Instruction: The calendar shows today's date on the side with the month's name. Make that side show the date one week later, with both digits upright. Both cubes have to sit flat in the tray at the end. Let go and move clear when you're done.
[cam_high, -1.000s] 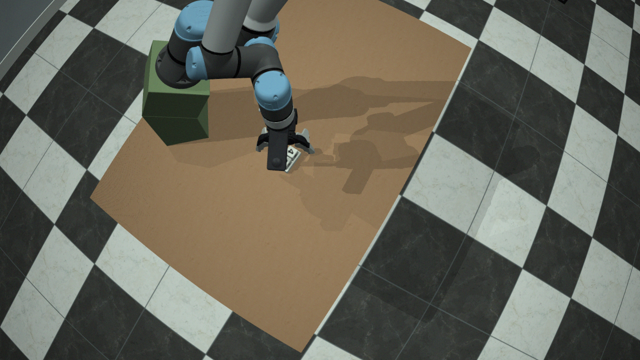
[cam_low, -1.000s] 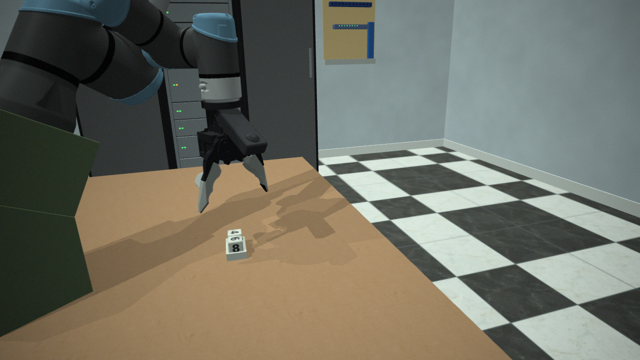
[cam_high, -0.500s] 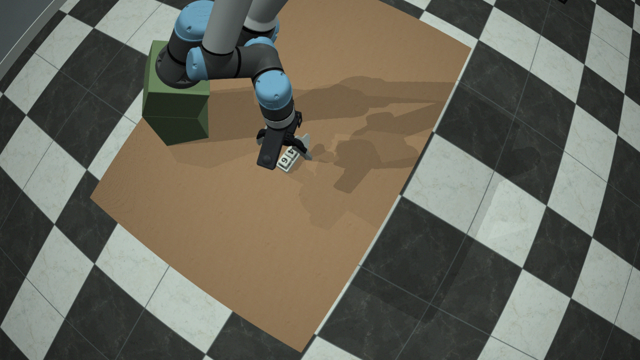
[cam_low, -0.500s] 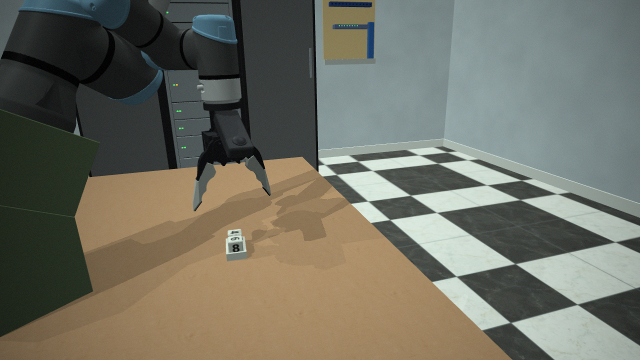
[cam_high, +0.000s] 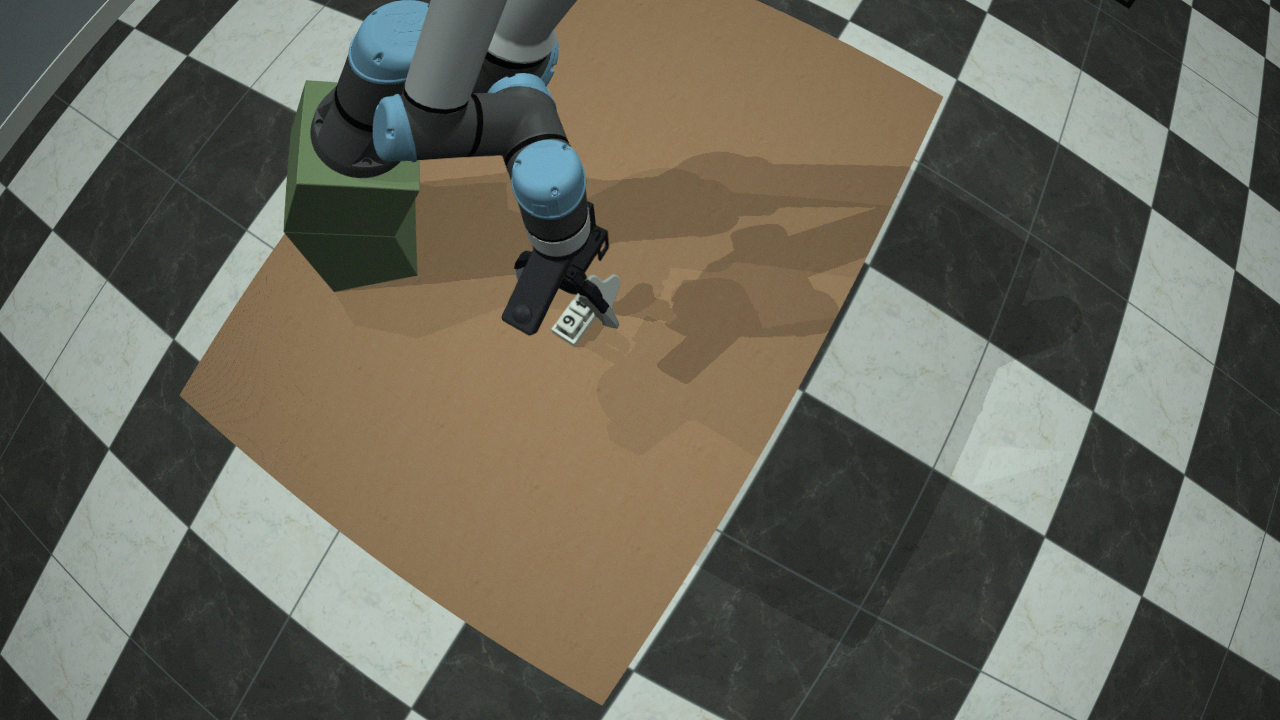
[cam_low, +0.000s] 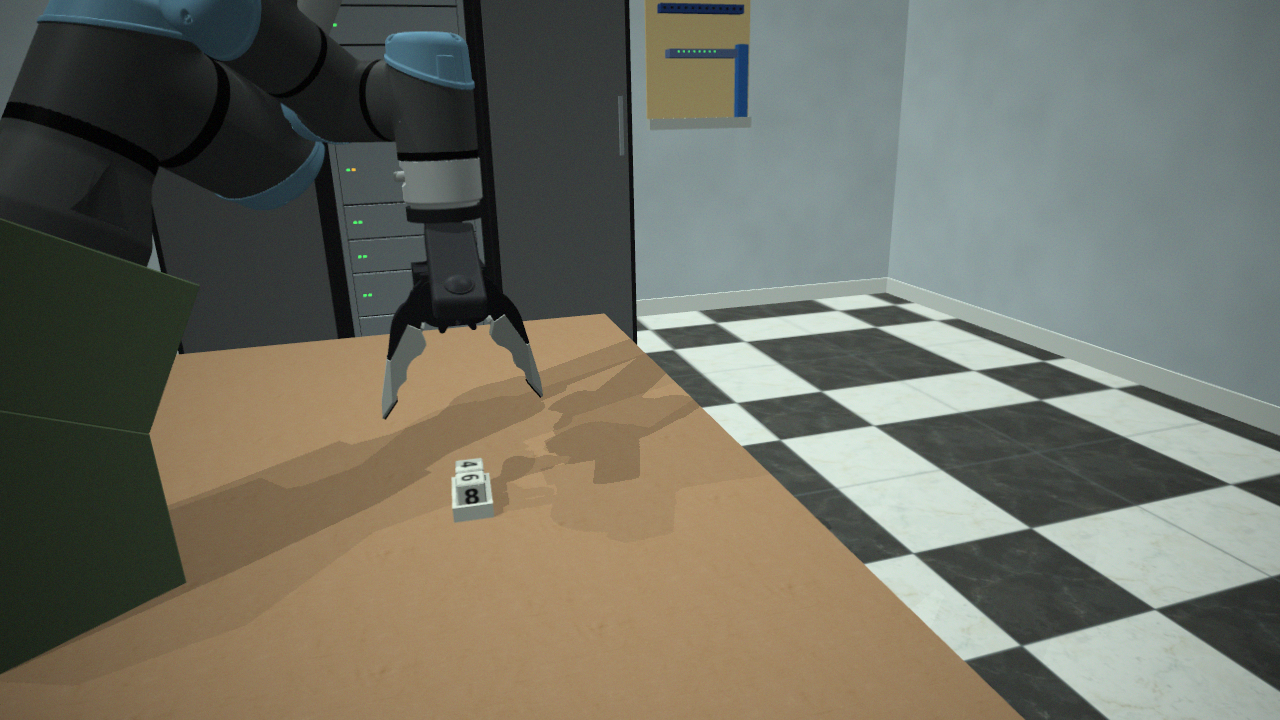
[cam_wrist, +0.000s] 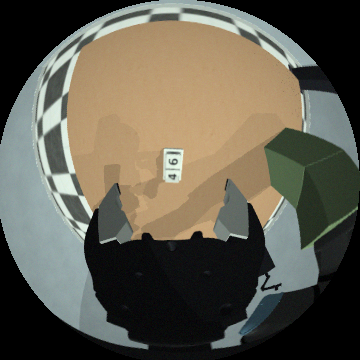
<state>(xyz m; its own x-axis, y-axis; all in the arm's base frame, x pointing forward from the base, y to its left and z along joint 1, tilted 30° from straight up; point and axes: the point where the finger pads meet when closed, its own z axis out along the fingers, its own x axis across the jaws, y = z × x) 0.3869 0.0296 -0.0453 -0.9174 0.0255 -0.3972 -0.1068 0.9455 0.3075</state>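
The white tray (cam_low: 472, 512) stands on the brown table top with two white number cubes sitting side by side in it. The nearer cube in the exterior view (cam_low: 469, 478) (cam_wrist: 173, 161) (cam_high: 569, 320) has a 6 or 9 on top and an 8 on its end face. The other cube (cam_low: 469, 463) (cam_wrist: 172, 175) has a 4 on top; in the top view it is partly covered by a finger. My gripper (cam_low: 463, 405) (cam_wrist: 172, 182) is open and empty, pointing down above and behind the tray in the exterior view. No month's name is readable in any view.
The green pedestal (cam_high: 351, 214) (cam_low: 80, 501) (cam_wrist: 285, 155) under the arm's base stands at one side of the brown table top (cam_high: 465, 465) (cam_low: 537, 626) (cam_wrist: 185, 75). Shadows of the arm fall around the tray. Dark cabinets (cam_low: 559, 179) stand beyond the table.
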